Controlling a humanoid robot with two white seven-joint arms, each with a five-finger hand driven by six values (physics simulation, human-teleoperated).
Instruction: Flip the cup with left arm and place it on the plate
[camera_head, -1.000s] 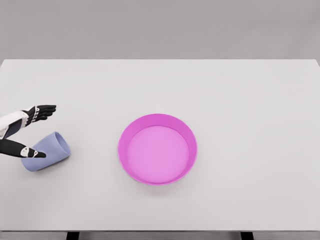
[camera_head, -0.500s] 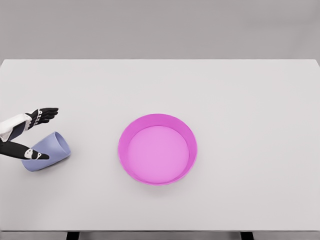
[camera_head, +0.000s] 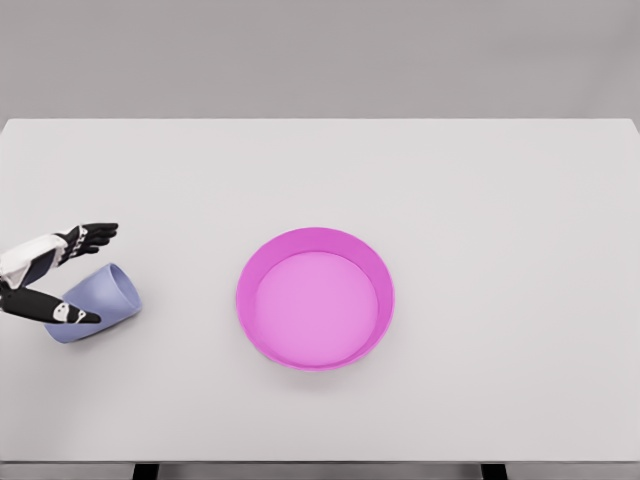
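A lavender cup (camera_head: 100, 301) lies on its side on the white table (camera_head: 480, 200) at the far left, its mouth turned to the right. My left hand (camera_head: 84, 272) comes in from the left edge and straddles the cup, open: the fingers (camera_head: 92, 235) reach out just behind it and the thumb (camera_head: 70, 314) lies across its near side. A round magenta plate (camera_head: 315, 298) with a raised rim sits near the middle of the table, well to the right of the cup. The right arm does not show.
Nothing else stands on the table. Its front edge runs along the bottom of the view, with dark legs showing below it.
The left hand's fingers have come down toward the cup and moved slightly right, narrowing the gap to the thumb. The thumb has slid a little lower. Cup and plate have not moved.
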